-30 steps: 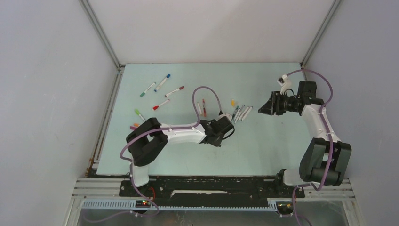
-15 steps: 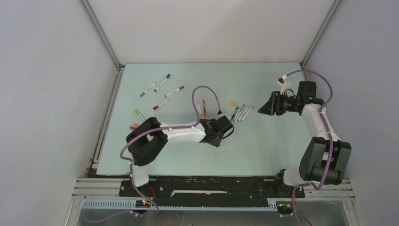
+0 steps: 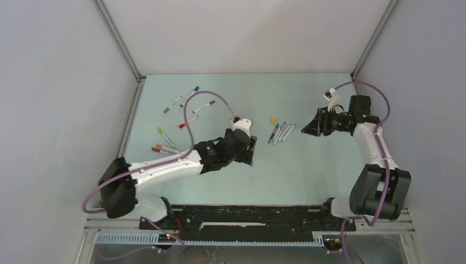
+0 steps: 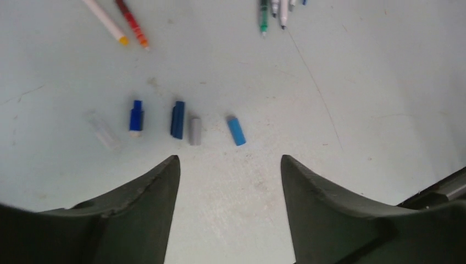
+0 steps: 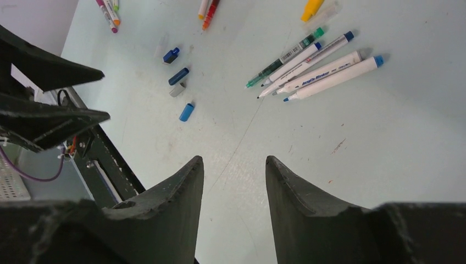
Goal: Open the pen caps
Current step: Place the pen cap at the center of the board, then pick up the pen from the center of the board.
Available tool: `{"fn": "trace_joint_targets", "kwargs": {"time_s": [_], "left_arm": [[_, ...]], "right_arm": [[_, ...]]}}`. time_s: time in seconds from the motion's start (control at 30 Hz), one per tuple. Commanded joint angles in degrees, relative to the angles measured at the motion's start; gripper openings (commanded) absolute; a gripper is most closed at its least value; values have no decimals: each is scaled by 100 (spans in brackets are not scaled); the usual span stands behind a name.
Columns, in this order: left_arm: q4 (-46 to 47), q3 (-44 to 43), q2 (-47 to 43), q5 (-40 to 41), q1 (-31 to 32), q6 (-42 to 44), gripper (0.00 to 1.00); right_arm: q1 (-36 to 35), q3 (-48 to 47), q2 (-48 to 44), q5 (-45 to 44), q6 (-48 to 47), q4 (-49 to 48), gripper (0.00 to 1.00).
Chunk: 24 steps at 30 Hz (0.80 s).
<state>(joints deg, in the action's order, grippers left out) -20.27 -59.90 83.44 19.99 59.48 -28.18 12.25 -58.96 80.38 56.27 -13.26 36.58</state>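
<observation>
Loose pen caps lie in a row on the table just ahead of my left gripper (image 4: pixel 229 159): a clear one (image 4: pixel 104 132), a blue one (image 4: pixel 136 116), a dark blue one (image 4: pixel 177 119), a grey one (image 4: pixel 194 131) and a light blue one (image 4: pixel 236 130). That gripper is open, with only bare table between its fingers. The right wrist view shows the same caps, the light blue cap (image 5: pixel 187 111) nearest, and a yellow cap (image 5: pixel 311 9) farther off. My right gripper (image 5: pixel 234 159) hangs open and empty above the table at the right (image 3: pixel 308 127).
Several uncapped white pens (image 3: pixel 280 132) lie side by side between the two grippers. Capped pens lie at the back left (image 3: pixel 187 104) and by the left edge (image 3: pixel 162 142). A red pen (image 4: pixel 132 23) and a white one (image 4: pixel 107 22) lie beyond the caps.
My left gripper has opened wide and risen higher above the table, staying near the caps. The right arm has stayed still.
</observation>
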Motion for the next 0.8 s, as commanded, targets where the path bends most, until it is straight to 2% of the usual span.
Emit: {"fn": "trace_joint_targets", "kwargs": {"time_s": [0.0,0.07,0.17,0.23,0.47,0.57,0.6,0.63,0.77], "left_arm": [[450,776,-846,655,-266,-227,75],[514,1084,-1241,783,-494,-356,83],[533,1517,-1823,981,-909,-581,95],[533,1790,-2184,1001,-1276,-731,100],[702,2294,-2940,225,-2968,-725,100],[708,2191,-2810,-223,-3828,-610,100],[701,2132,-2718,-356,-4054,-585,100],[704,2074,-2611,-456,-4258,-559,100],[592,1750,-2039,-467,-4872,-598,100]], "right_arm": [[23,-30,-392,55,-403,143,48],[23,-9,-499,28,-448,138,51],[27,72,-675,126,-569,86,61],[30,118,-792,234,-665,68,62],[45,148,-962,419,-805,111,65],[49,148,-1002,475,-881,132,67],[57,149,-1013,493,-895,138,73],[58,149,-1023,493,-901,138,76],[76,148,-1083,597,-979,165,78]]}}
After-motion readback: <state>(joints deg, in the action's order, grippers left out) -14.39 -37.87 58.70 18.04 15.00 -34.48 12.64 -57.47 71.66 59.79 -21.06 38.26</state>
